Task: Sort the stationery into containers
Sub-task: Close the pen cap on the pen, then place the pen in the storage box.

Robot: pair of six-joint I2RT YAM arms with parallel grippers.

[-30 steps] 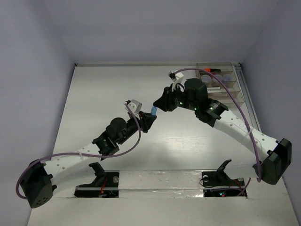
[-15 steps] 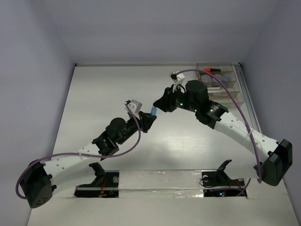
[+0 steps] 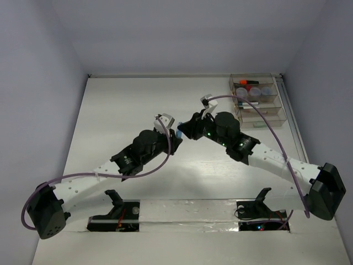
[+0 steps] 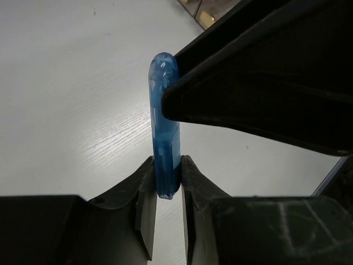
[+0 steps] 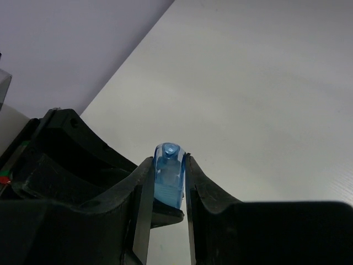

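Observation:
A light blue highlighter [image 3: 180,133] hangs above the middle of the table, held from both ends. My left gripper [image 3: 176,138] is shut on its lower end; in the left wrist view the highlighter [image 4: 164,127] stands upright out of that gripper [image 4: 165,176]. My right gripper [image 3: 186,130] is shut on the other end, and in the right wrist view the cap of the highlighter [image 5: 169,174] shows between its jaws [image 5: 168,165]. The clear stepped organiser [image 3: 278,105] sits at the far right and holds an orange-black highlighter [image 3: 247,82], pots and pens.
The black body of the right gripper [image 4: 265,83] fills the upper right of the left wrist view. The left gripper [image 5: 71,160] sits close in front of the right wrist camera. Purple cables [image 3: 259,105] loop over both arms. A corner of the organiser [image 4: 207,14] shows beyond.
Both arms have shifted pose: both grippers have sunk slightly and turned a little. The blue highlighter stays about where it was, gripped by both.

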